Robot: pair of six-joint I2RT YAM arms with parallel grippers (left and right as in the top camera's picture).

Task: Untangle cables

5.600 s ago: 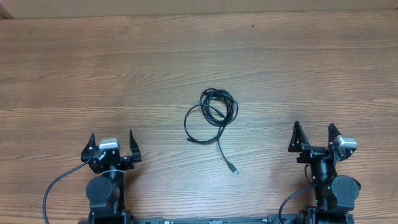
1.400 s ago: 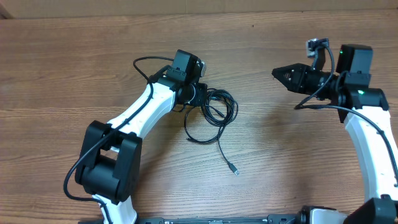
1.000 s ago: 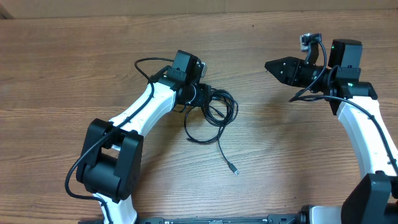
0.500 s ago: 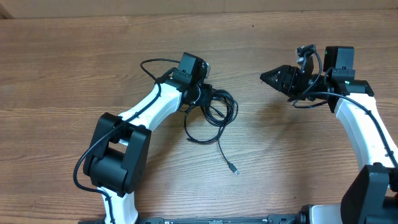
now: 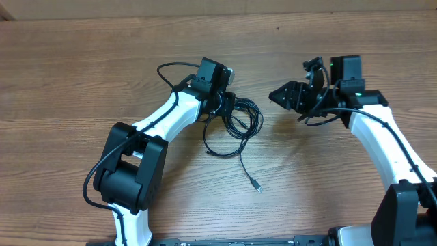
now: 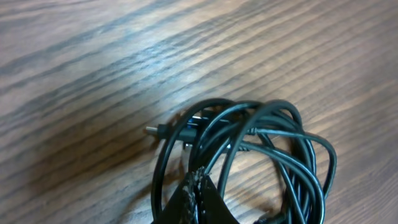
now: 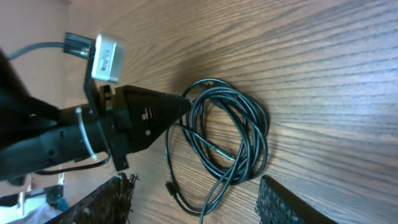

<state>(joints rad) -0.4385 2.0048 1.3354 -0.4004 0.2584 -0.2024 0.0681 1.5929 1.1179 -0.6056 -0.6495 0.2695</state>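
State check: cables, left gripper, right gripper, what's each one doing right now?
cables: coiled in one tangled bundle, lying on the table; one plug end trails free of the coil.
left gripper: shut, tip at the bundle's edge; cannot tell whether a strand is pinched.
right gripper: open, beside the bundle, not touching it.

Brown wood-grain table (image 5: 82, 82); tiny dark speck (image 5: 277, 28) near far edge.
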